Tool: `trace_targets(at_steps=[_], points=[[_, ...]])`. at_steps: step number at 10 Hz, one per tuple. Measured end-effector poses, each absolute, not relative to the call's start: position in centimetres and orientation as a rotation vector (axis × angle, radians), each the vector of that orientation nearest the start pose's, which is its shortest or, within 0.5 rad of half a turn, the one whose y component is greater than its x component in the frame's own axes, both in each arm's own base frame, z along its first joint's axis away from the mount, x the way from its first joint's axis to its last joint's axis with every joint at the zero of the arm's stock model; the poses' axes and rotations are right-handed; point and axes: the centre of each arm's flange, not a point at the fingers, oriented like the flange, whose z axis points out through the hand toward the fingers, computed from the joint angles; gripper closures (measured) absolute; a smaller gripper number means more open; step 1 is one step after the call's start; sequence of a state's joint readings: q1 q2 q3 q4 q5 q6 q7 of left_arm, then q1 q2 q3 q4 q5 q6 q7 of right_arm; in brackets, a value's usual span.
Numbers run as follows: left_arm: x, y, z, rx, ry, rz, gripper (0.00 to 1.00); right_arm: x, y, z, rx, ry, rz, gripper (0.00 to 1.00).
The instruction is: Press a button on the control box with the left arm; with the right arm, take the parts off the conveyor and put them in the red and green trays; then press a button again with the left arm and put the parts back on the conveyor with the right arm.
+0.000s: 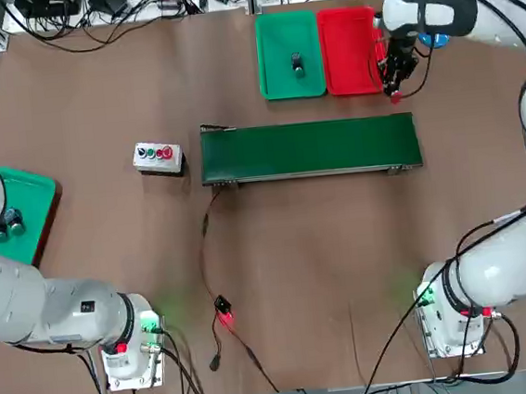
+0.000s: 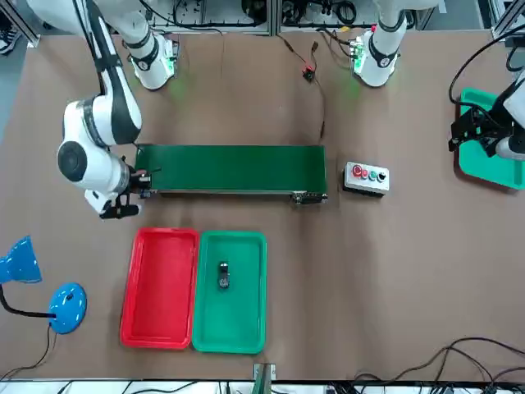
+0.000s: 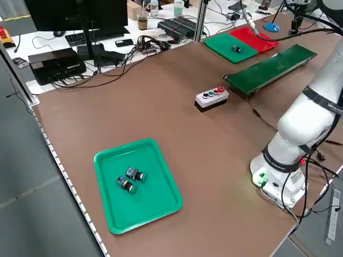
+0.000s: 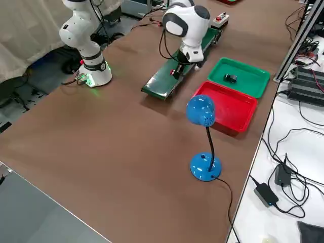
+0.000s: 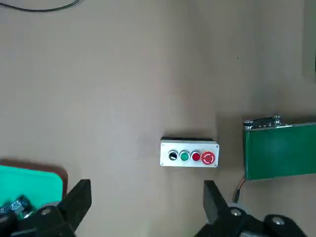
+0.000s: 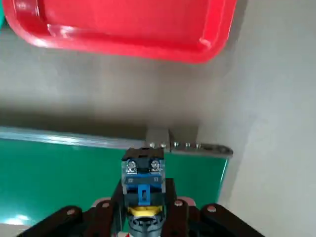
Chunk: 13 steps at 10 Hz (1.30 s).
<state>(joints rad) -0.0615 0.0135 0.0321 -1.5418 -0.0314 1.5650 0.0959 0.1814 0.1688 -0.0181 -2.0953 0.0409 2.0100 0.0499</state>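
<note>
My right gripper (image 1: 393, 80) hangs between the right end of the green conveyor (image 1: 310, 148) and the red tray (image 1: 350, 51). It is shut on a small part (image 6: 142, 173) with a blue and yellow body. The green tray (image 1: 275, 75) beside the red one holds one dark part (image 1: 297, 63). The red tray looks bare. The control box (image 1: 158, 157), with its row of buttons, sits off the conveyor's left end. My left gripper (image 5: 145, 197) is open, high above the table near the box.
A second green tray (image 1: 23, 220) with two small parts (image 3: 128, 179) lies at the far left, below the left arm. A blue desk lamp (image 2: 41, 283) stands beside the red tray. A thin cable (image 1: 208, 258) runs from the conveyor toward the arm bases.
</note>
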Motion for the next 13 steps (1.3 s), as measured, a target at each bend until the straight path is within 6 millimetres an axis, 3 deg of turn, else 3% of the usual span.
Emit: trace_targets(at_steps=[2,5,8,13], points=[[55.8,-2.0,63.0,-3.166,0.199,-0.017,0.0,51.0,10.6,31.9,-3.108,-0.188,0.422,0.67],[55.8,-1.8,63.0,-3.166,0.194,-0.017,0.0,47.5,14.5,28.0,-3.128,-0.227,0.391,0.67],[55.8,-1.9,63.0,-3.166,0.197,-0.017,0.0,46.3,14.0,26.5,-3.131,-0.22,0.414,0.67],[55.8,-1.9,63.0,-3.166,0.196,-0.017,0.0,46.8,13.8,26.6,-3.134,-0.212,0.334,0.67]])
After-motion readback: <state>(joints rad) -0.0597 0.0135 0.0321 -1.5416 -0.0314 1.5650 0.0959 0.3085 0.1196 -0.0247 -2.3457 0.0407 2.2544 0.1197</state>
